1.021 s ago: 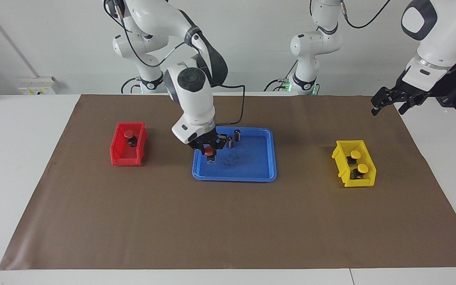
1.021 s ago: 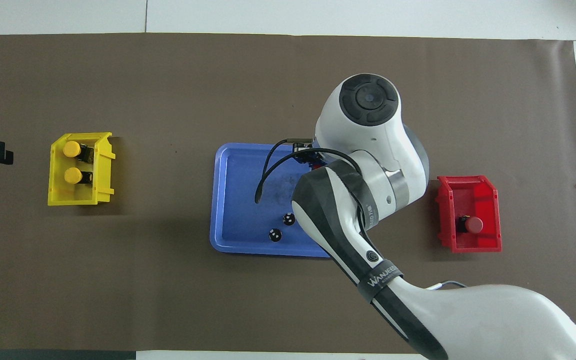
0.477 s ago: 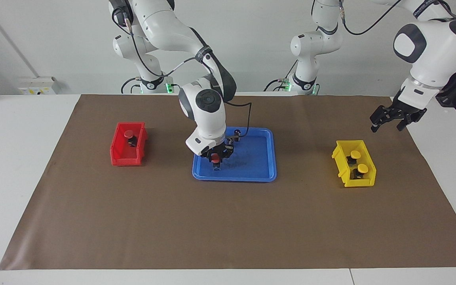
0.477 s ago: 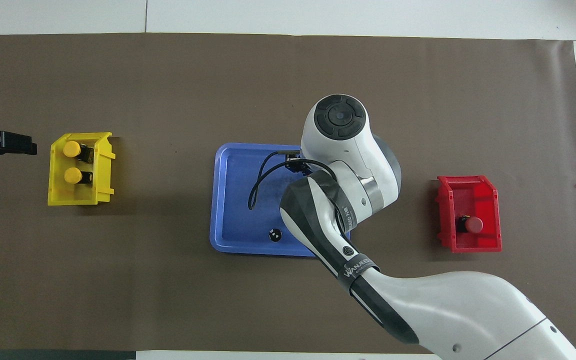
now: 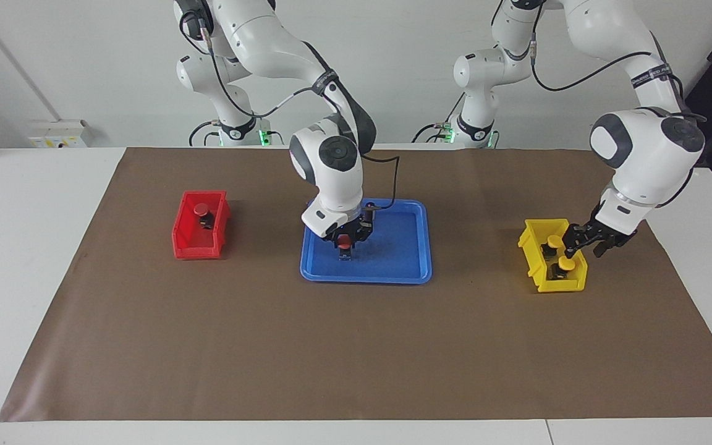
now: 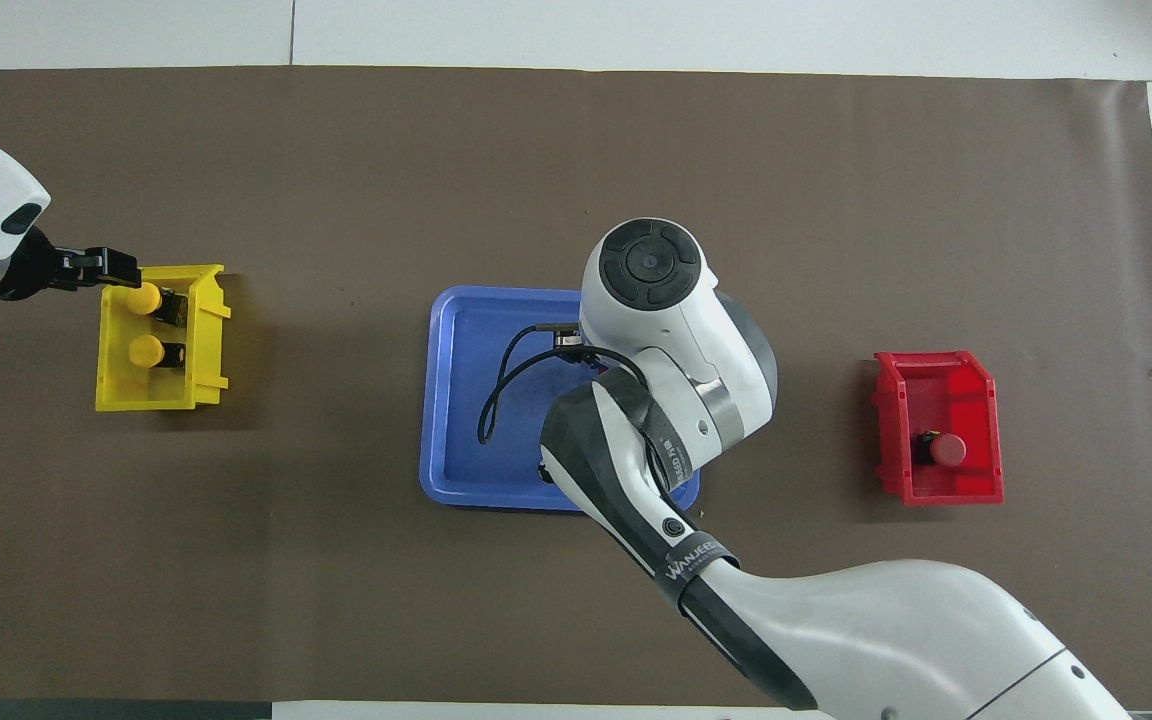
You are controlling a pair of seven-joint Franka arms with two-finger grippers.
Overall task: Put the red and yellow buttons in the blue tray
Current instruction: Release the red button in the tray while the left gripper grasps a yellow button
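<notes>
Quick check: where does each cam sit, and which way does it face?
Facing view: high across the table, looking at the robots; both arms and bases show, right gripper over the blue tray, left gripper at the yellow bin.
Overhead view: above the robots' end, looking steeply down; the right arm covers part of the tray.
Shared: tray, yellow bin, red bin.

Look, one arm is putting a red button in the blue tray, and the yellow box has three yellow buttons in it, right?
Not quite. The yellow box has two yellow buttons, not three; the overhead view shows both. The rest is right: the right claw holds a red button over the blue tray.
</notes>
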